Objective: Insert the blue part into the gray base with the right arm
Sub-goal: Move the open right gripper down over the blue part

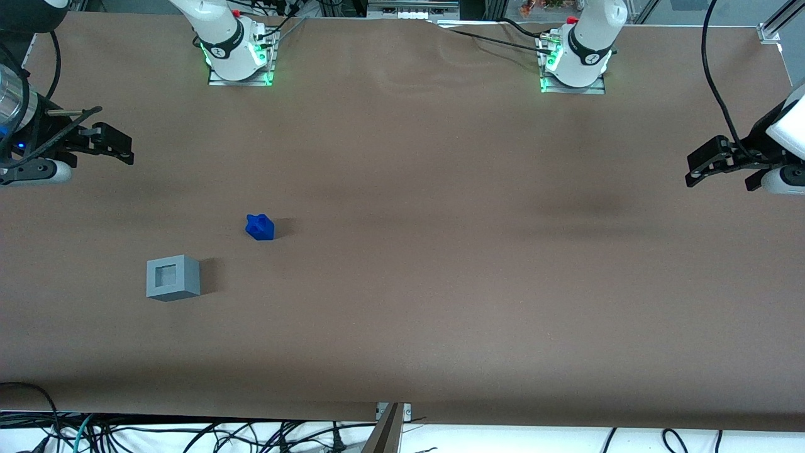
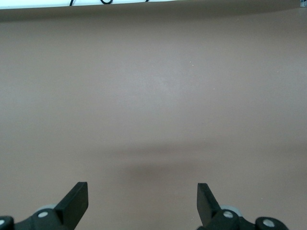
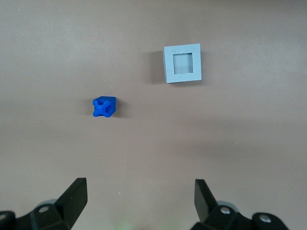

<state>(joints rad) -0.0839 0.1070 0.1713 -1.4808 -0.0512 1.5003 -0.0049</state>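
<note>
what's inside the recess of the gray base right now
Nothing: the gray base shows an empty square recess with its flat floor visible. The blue part lies apart on the table, and the open pincer hovers away from both.

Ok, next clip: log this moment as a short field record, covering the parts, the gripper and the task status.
blue part: alone on the brown table, nothing touching it
gray base: on the table, nearer the front camera than the blue part, apart from it; recess empty and facing up
gripper: open, empty, raised at the working arm's end of the table, well away from both parts
task status: not begun; blue part not grasped or inserted
</note>
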